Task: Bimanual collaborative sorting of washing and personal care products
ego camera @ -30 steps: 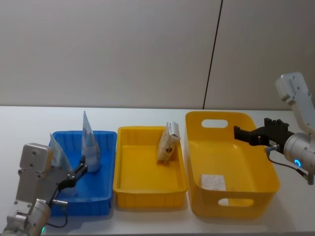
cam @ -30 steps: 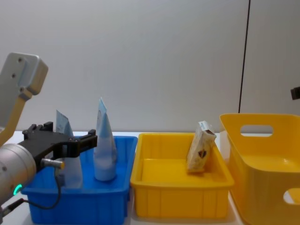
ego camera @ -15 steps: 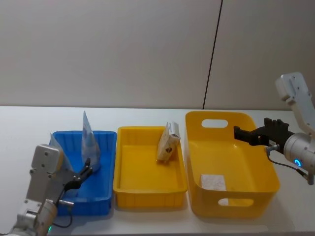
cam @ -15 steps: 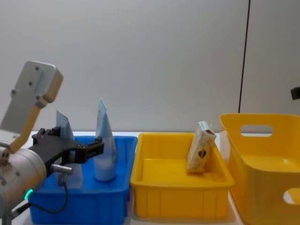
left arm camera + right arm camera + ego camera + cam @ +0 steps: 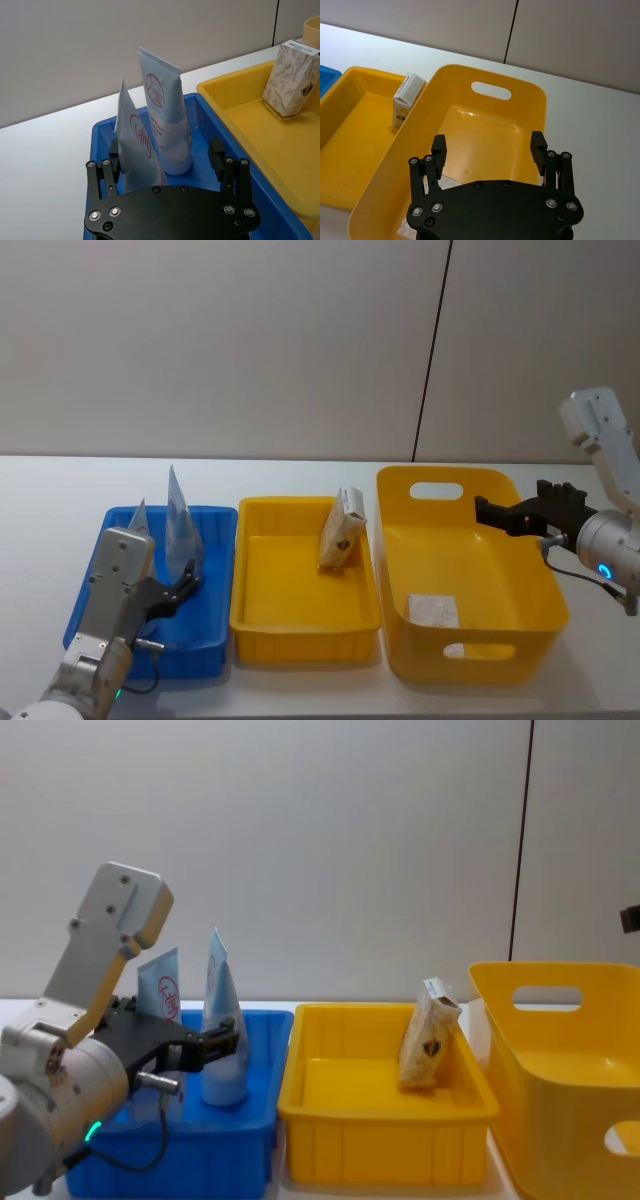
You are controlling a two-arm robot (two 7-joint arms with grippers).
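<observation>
Two pale bluish-white pouches stand upright in the blue bin (image 5: 215, 625): a taller one (image 5: 164, 125) behind and a pointed one (image 5: 136, 150) in front. My left gripper (image 5: 165, 150) is open just above the bin's near end, the front pouch standing between its fingers, close to one of them. In the chest view the left gripper (image 5: 215, 1043) sits beside both pouches (image 5: 222, 1025). A tan packet (image 5: 341, 530) leans against the back right corner of the yellow tray (image 5: 300, 625). My right gripper (image 5: 489, 144) hangs open over the large yellow bin (image 5: 545, 625), where a white carton (image 5: 432, 609) lies flat.
The three containers stand side by side on a white table (image 5: 60, 500), blue at the left, the tall handled bin at the right. A grey wall runs behind. Bare table lies behind the bins and at both ends.
My left arm has swung forward and to the right along the blue bin. The front pouch now stands farther right, its red logo showing in the chest view. The right arm has held still.
</observation>
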